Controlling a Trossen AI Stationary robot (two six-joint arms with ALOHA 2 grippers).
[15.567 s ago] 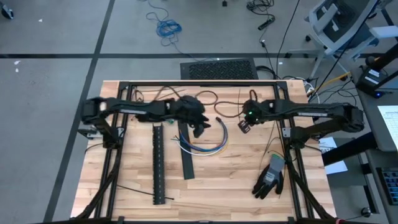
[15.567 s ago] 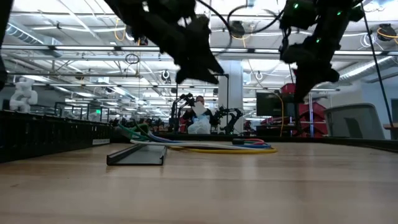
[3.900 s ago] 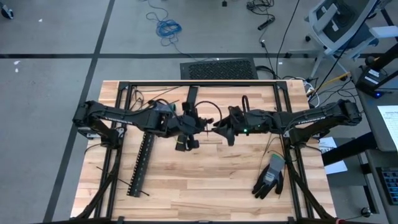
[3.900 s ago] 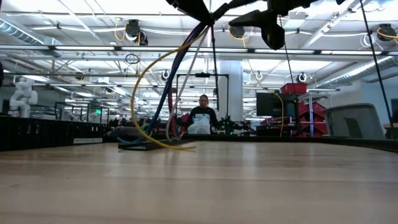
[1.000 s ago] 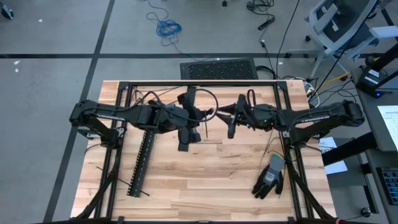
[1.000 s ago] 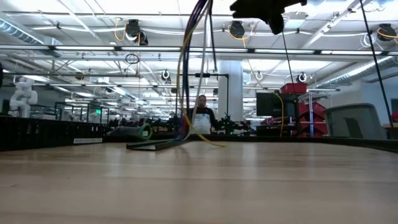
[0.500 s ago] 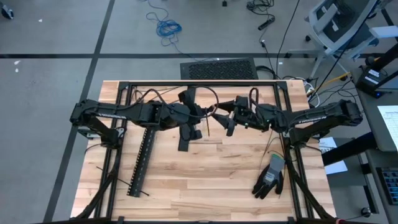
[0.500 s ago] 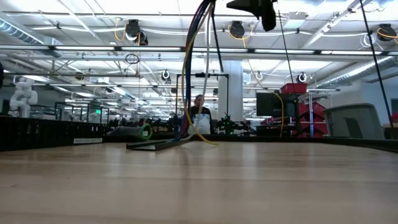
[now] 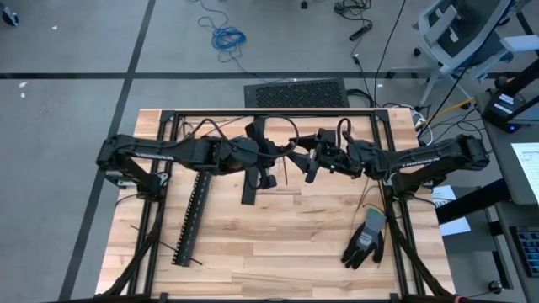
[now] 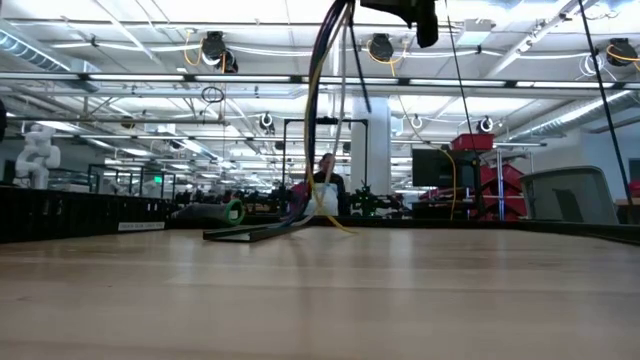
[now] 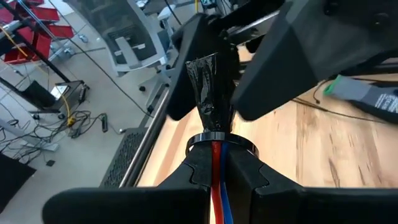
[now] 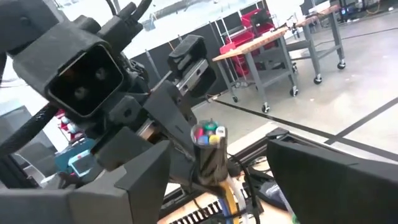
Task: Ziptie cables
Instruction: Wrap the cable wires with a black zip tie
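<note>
- Wooden table [image 9: 286,244] carries a glove [image 9: 365,240] at lower right.
- Left gripper [image 11: 214,163] clamps the cables [image 10: 318,120], frame center.
- Right gripper [image 9: 308,168]: grip unclear.
- Risk: wires slipping free.

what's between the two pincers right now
The cables: the left pincer is shut on the bundle, whose dark wrapped end sticks out toward the right pincer. The left wrist view shows it best.

Two dark jointed arms [image 9: 160,151], blocky black end effector fingers [image 12: 124,180], looping cables.
</note>
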